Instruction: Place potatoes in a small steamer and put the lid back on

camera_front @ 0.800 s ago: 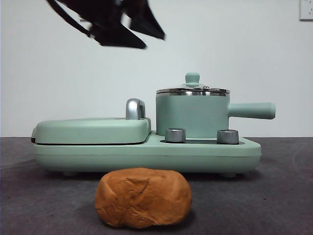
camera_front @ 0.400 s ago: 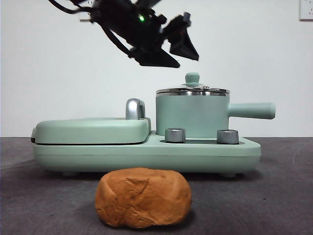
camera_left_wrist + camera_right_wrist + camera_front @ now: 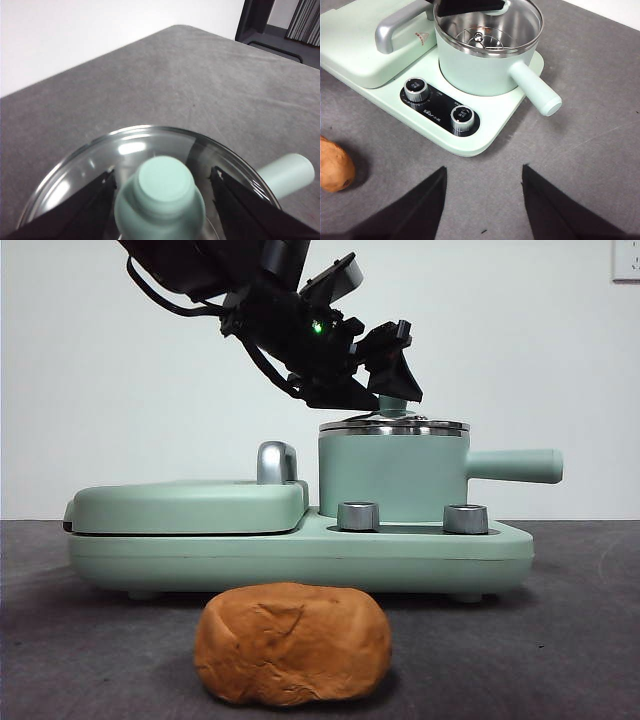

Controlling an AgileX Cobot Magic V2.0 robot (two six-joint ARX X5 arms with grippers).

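Left gripper [image 3: 162, 186] is down over the steamer [image 3: 393, 478], fingers [image 3: 82, 210] spread wide either side of the lid's [image 3: 100, 165] mint knob [image 3: 160, 192], not yet pinching. The lid sits on the pot, far right on the cooker base [image 3: 300, 555]. The potato [image 3: 292, 643] waits alone on the tabletop [image 3: 560, 640], near side. Risk here, as I read it: close off-centre and the smooth knob squirts out, or the lid tilts on lifting and scrapes the steel rim, nudging the pot. Right gripper [image 3: 482, 202] hangs back, fingers apart, holding nothing
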